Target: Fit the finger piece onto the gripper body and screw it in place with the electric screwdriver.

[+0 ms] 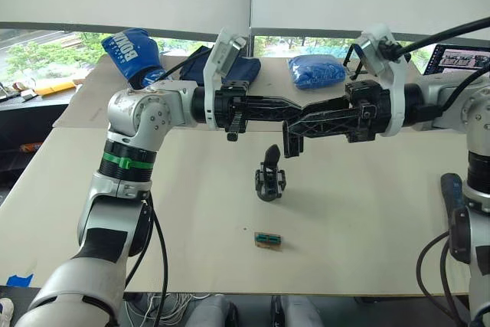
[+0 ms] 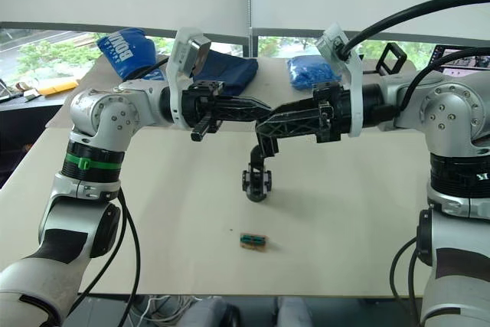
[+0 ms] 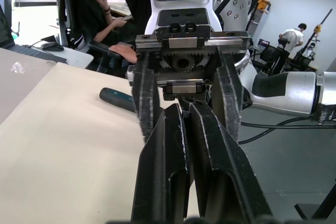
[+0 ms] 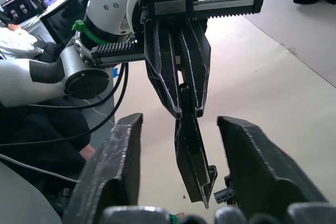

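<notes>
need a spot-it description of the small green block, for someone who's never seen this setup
On the beige table, find the chunky black gripper body standing near the middle. The green block lies flat a little nearer the robot, apart from it, with bare tabletop all round. It is a tiny rectangle with a green face and brownish edges, low and coloured where its neighbour is tall and black.

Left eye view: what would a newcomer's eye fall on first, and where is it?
The two grippers meet above the table: the left gripper is shut on the finger piece, with the right gripper open around it. Below stands the gripper body; the electric screwdriver lies at the table's right edge.
</notes>
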Robot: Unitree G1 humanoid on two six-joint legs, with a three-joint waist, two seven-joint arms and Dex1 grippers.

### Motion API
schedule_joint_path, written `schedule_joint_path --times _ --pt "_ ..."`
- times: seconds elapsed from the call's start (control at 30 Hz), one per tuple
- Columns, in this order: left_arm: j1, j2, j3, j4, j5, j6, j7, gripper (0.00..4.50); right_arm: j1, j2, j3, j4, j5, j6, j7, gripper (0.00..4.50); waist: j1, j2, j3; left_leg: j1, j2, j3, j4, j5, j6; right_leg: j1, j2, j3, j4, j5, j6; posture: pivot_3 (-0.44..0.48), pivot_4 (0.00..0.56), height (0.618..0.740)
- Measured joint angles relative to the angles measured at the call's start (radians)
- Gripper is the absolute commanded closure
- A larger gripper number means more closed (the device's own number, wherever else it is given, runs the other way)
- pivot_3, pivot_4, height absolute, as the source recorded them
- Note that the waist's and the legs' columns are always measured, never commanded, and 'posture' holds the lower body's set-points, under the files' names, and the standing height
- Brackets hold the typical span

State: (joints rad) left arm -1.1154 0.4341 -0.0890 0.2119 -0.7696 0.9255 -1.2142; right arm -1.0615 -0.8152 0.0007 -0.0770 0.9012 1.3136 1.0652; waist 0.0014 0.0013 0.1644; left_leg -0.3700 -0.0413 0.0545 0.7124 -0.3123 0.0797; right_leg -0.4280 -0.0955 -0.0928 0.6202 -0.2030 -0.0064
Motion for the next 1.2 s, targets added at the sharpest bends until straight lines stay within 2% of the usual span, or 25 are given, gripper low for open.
schedule_joint_path --times 0.1,0.27,0.33,0.47,0.67,0.9,1.2 --pt "0.0 -0.003 0.013 0.001 -0.002 0.014 0.004 4.5 0.001 0.001 0.006 -0.004 -0.019 -0.022 0.001 4.31 0.003 0.0 0.0 0.0 0.0 0.0 0.0 0.0 0.0 0.0 0.0 0.0 0.0 0.0 0.0 0.0 0.15 0.74" --pt "0.0 -0.008 0.018 0.001 -0.002 0.024 0.008 4.5 0.016 0.0 0.007 -0.015 -0.034 -0.06 0.012 4.4 0.005 0.0 0.0 0.0 0.0 0.0 0.0 0.0 0.0 0.0 0.0 0.0 0.0 0.0 0.0 0.0 0.15 0.74" --pt "0.0 -0.008 0.019 0.001 -0.001 0.032 0.009 4.5 0.022 0.001 0.007 -0.021 -0.036 -0.066 0.004 3.37 0.004 0.0 0.0 0.0 0.0 0.0 0.0 0.0 0.0 0.0 0.0 -0.001 0.0 0.0 0.0 0.0 0.15 0.74" --pt "-0.007 -0.009 0.029 0.001 -0.001 0.033 0.01 4.5 0.026 0.005 0.007 -0.032 -0.037 -0.063 -0.017 2.03 0.004 0.0 0.0 0.0 0.0 0.0 0.0 0.0 0.0 0.0 0.0 -0.001 0.0 0.0 0.0 0.0 0.15 0.74" --pt "-0.01 -0.01 0.03 0.001 -0.001 0.034 0.009 4.5 0.055 0.005 0.012 -0.051 -0.052 -0.066 -0.021 2.03 0.005 0.0 0.0 0.0 0.0 0.0 0.0 0.0 0.0 0.0 0.0 -0.001 0.0 0.0 0.0 0.0 0.15 0.74" --pt "-0.01 -0.007 0.032 0.003 0.01 0.033 0.005 4.5 0.058 0.023 0.012 -0.056 -0.048 -0.066 -0.021 4.14 0.004 0.0 0.0 0.0 0.0 0.0 0.0 0.0 0.0 0.0 0.001 -0.002 0.0 0.0 0.0 0.0 0.15 0.74" --pt "-0.01 -0.006 0.032 0.002 0.029 0.003 -0.016 4.5 0.058 0.026 0.012 -0.065 -0.054 -0.086 -0.017 4.15 0.005 0.0 0.0 0.0 0.0 0.0 0.0 0.0 0.0 0.0 0.001 -0.002 0.0 0.0 0.0 0.0 0.15 0.74"
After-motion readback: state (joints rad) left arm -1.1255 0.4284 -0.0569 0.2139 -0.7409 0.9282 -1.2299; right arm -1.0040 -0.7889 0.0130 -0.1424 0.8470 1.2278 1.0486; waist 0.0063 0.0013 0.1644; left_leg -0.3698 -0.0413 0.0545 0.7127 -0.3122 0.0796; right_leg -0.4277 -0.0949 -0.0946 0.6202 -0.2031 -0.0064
